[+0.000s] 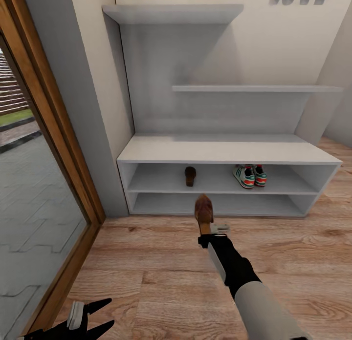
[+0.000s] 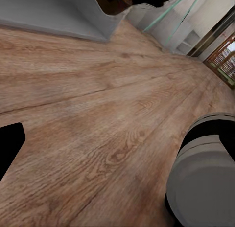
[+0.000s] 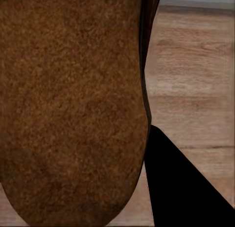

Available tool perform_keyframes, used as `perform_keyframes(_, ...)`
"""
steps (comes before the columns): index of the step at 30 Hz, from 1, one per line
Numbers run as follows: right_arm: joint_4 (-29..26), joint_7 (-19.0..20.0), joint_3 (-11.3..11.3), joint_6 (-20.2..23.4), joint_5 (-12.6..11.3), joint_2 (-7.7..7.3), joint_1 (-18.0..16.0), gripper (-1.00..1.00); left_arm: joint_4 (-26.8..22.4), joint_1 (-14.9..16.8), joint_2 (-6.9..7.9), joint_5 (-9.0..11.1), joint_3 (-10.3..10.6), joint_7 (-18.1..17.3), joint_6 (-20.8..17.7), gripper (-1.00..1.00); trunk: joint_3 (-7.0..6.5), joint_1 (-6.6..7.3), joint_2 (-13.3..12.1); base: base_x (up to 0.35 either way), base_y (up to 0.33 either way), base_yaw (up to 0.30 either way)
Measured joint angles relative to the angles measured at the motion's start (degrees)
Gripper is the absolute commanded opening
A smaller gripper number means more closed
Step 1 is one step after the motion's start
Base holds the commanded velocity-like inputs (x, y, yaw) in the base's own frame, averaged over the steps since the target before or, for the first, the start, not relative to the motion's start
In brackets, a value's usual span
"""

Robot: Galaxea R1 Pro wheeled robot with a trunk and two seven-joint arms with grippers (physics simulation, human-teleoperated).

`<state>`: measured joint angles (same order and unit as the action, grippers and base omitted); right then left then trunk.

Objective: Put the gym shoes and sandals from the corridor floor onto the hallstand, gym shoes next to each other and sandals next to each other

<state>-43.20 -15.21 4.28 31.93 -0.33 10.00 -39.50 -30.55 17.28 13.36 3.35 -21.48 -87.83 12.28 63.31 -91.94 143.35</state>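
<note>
My right gripper (image 1: 207,226) is shut on a brown sandal (image 1: 203,209), held above the corridor floor (image 1: 161,262) just in front of the hallstand (image 1: 225,153). In the right wrist view the sandal's tan sole (image 3: 73,104) looms close beside a black finger (image 3: 181,188). The other sandal (image 1: 190,176) stands on the rack's upper open tier, left of centre. Both gym shoes (image 1: 249,176) sit side by side on the same tier, further right. My left gripper (image 1: 103,314) hangs low at the near left, open and holding nothing. The left wrist view catches the held sandal (image 2: 113,2) from below.
A wood-framed glass door (image 1: 44,149) runs along the left, with a grey wall post (image 1: 78,86) between it and the rack. Stepped wall shelves (image 1: 254,88) rise above the bench. My right arm shows only at the top edge of the left wrist view, above the floor planks.
</note>
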Motion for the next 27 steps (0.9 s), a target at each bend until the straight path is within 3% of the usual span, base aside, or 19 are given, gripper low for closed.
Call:
perform_keyframes(6,0.0,-0.1,0.4,1.4,-0.3,0.00,-2.4,-1.00,-0.1,0.0,0.01,-0.3,0.3,-0.1,0.1,1.00,0.01,0.00,0.0,0.000,0.000,0.000)
perform_keyframes(27,0.3,0.0,0.3,1.5,-0.2,0.00,-2.5,-1.00,0.1,0.1,-0.07,-0.4,0.7,0.1,-0.2,1.00,0.11,-0.01,0.0,0.000,0.000,0.021)
